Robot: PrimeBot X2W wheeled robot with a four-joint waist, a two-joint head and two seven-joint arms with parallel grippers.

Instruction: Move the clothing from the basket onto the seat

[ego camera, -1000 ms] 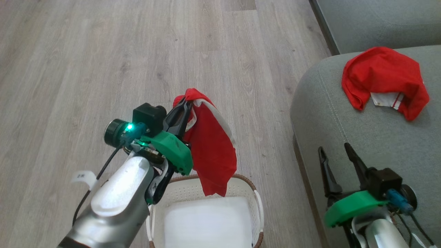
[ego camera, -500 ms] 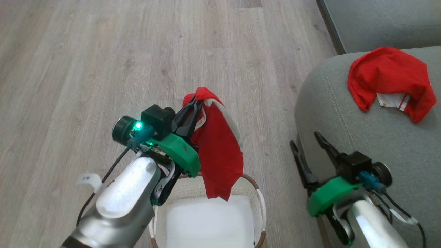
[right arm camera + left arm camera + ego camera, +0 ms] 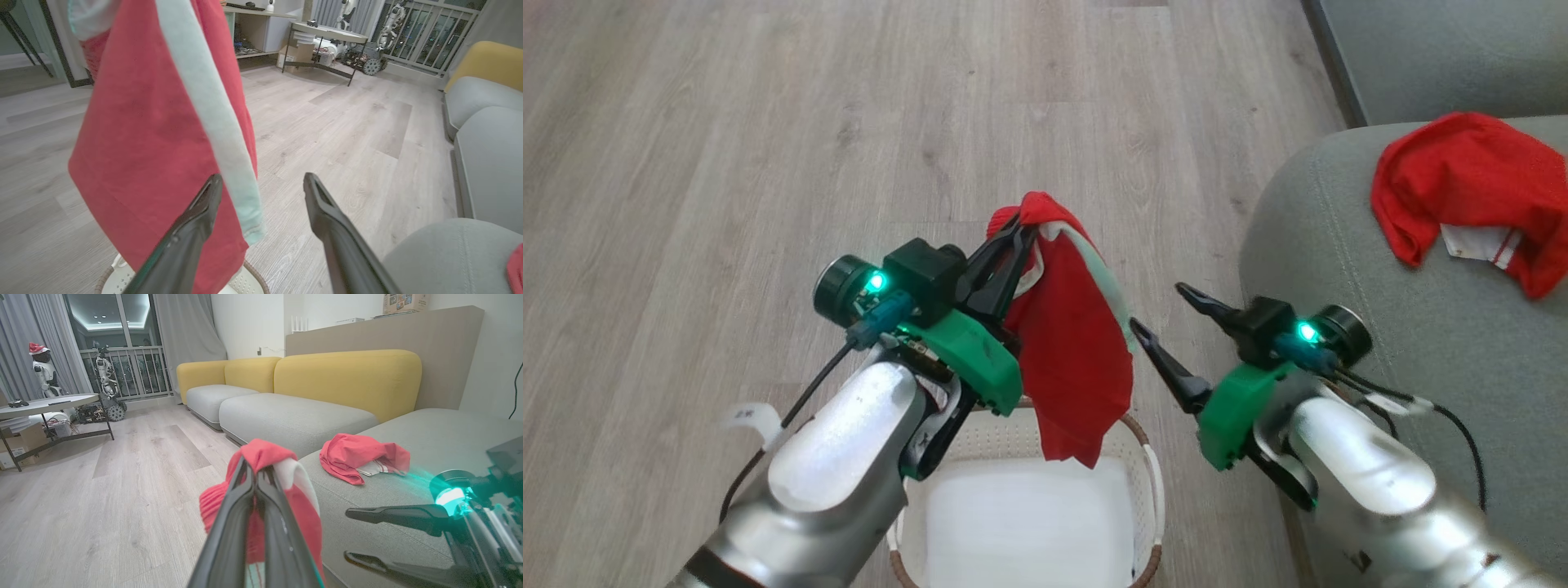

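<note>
Cream basket (image 3: 1152,490) sits nearest. Above it a red garment (image 3: 1078,359) hangs lengthwise down, hem lowest, pinched at its top by the left end effector (image 3: 1019,233). The right end effector (image 3: 1158,305), spread, hovers beside it. Beyond, another red garment (image 3: 1462,175) lies crumpled on the seat (image 3: 1339,269).

Red clothing (image 3: 1078,359), white stripe; cream basket (image 3: 980,433); grey-green seat (image 3: 1405,269).
</note>
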